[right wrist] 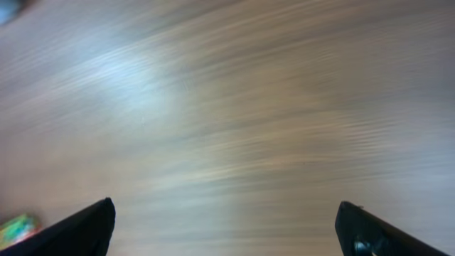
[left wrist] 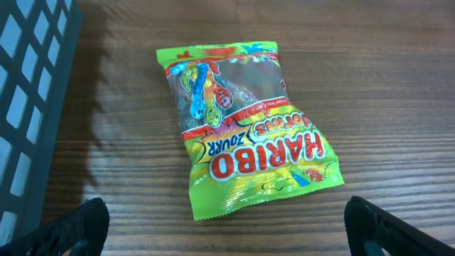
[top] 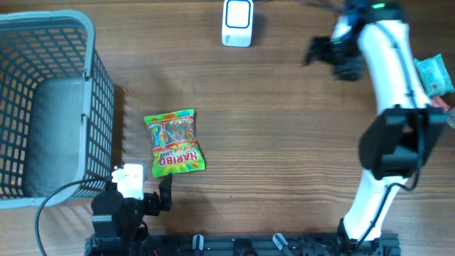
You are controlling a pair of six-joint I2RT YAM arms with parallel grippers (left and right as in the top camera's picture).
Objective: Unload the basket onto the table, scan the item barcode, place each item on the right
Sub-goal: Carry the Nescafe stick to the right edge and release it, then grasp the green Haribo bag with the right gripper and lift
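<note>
- Fingertips (left wrist: 78,227) of the left gripper (left wrist: 231,235) are seen at the bottom corners of the left wrist view, set wide apart with nothing held between them.
- Just ahead of them lies the task's thing, a Haribo bag (left wrist: 245,128), flat and printed face up on the wooden table (left wrist: 398,107). It is near the grey basket (left wrist: 28,107) but apart from it.
- No barcode is seen on the upper face, so it is judged to be on the underside.
- Step in hand, as judged: the approach to the pick. The bag is untouched and the scan is not yet done.
- Next move, as judged: the right gripper is to be lowered over 1 edge of the bag and closed there, since a flat foil bag offers little to pinch. The bag must then be turned so that its back faces the scanner (top: 237,23).
- Only the overhead view shows the scanner, at the table's far edge and well apart from the bag, with the right gripper (top: 323,53) nearer to it.
- Only the right wrist view shows that gripper's 2 fingers (right wrist: 82,227) spread wide and empty over blurred wood.
</note>
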